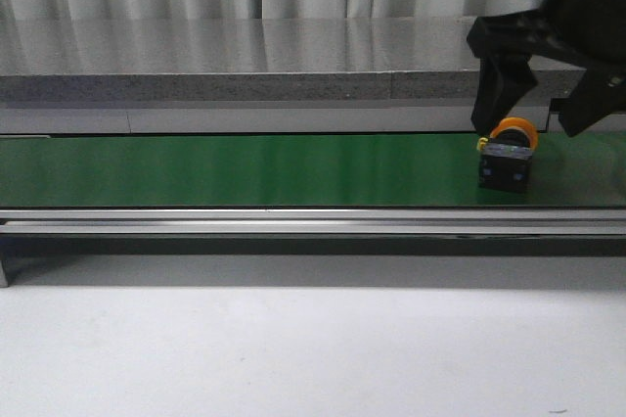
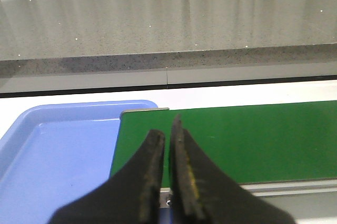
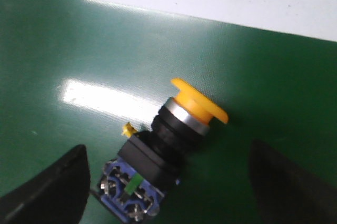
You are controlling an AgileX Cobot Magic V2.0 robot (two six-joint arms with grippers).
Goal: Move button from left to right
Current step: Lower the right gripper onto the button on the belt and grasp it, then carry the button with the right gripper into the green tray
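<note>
The button (image 1: 509, 153), with a yellow-orange mushroom cap and a black and blue switch body, lies on its side on the green belt (image 1: 245, 170) at the far right. In the right wrist view the button (image 3: 163, 153) lies between my two fingers, touching neither. My right gripper (image 1: 540, 109) hangs open just above it; in its own view the gripper (image 3: 168, 192) straddles the button. My left gripper (image 2: 167, 145) is shut and empty over the belt's left end. It is out of the front view.
A blue tray (image 2: 58, 155) lies just past the belt's left end (image 2: 142, 112). A grey stone ledge (image 1: 245, 60) runs behind the belt. A metal rail (image 1: 293, 219) edges the belt's front. White tabletop (image 1: 293, 339) lies in front.
</note>
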